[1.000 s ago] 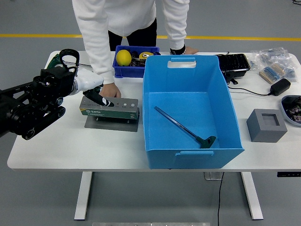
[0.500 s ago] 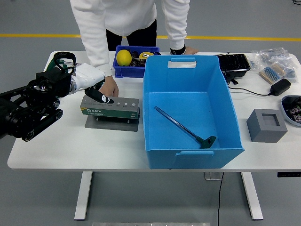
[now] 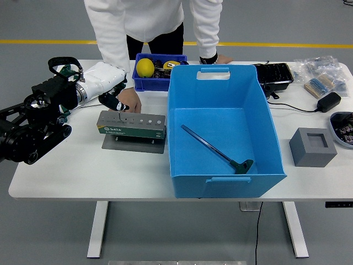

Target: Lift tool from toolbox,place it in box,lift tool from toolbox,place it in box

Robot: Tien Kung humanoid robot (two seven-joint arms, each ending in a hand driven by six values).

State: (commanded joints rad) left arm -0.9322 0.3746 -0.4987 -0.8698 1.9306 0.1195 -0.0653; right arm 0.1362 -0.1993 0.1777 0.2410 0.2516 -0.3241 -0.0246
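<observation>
The grey-green toolbox (image 3: 132, 125) stands on its grey base plate left of the big blue box (image 3: 223, 88). My left hand (image 3: 115, 102) hovers over the toolbox's left end, fingers curled on a dark tool handle. The tool's thin shaft (image 3: 119, 114) still reaches down to the toolbox top. One long T-handle tool (image 3: 215, 149) lies slanted on the blue box's floor. A person stands at the far side, with one hand (image 3: 131, 102) just behind the toolbox, close to my fingers. My right hand is out of view.
A small blue bin (image 3: 144, 83) with a yellow ball (image 3: 145, 67) sits behind the toolbox. At the right are a black tray (image 3: 274, 74), a black adapter (image 3: 329, 101) with its cable, plastic bags (image 3: 321, 69), a grey foam block (image 3: 312, 147) and a bowl (image 3: 343, 122).
My left hand has risen and drawn back from the toolbox top, pulling the tool upward so its shaft shows. The toolbox has shifted slightly. The person's hand stays behind it.
</observation>
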